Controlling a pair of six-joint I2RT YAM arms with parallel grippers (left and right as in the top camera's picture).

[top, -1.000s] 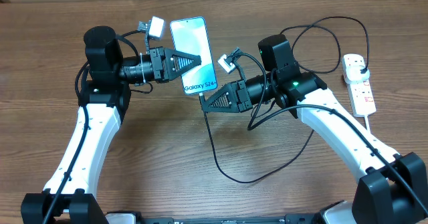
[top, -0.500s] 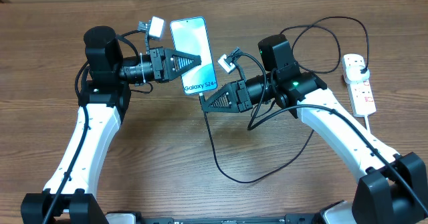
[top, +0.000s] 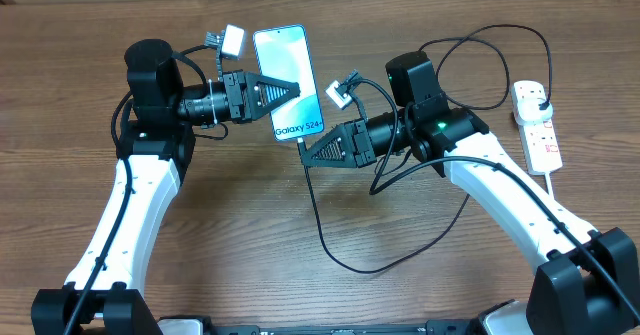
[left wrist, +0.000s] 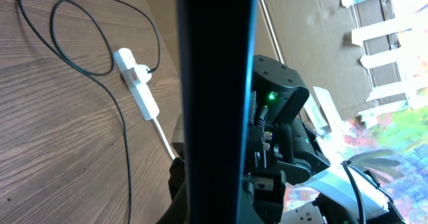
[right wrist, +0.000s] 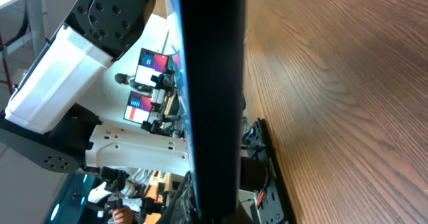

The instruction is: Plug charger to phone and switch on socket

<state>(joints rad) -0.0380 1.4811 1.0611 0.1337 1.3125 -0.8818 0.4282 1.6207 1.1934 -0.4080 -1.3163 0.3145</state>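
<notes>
Wood table (top: 220, 235). Socket (top: 540, 135) at right edge of overhead, well apart from left arm, right arm close beside it. Phone (top: 290, 60) upper centre, screen up, long axis near vertical in frame, bottom short edge toward lower centre. Left gripper (top: 298, 87) closed across phone from the left. Charger (top: 318, 215) loops below. Right gripper (top: 304, 157) looks pinched on its connector end, touching or just beside phone's bottom edge; seating not visible. Insertion runs up-frame along the long axis.
</notes>
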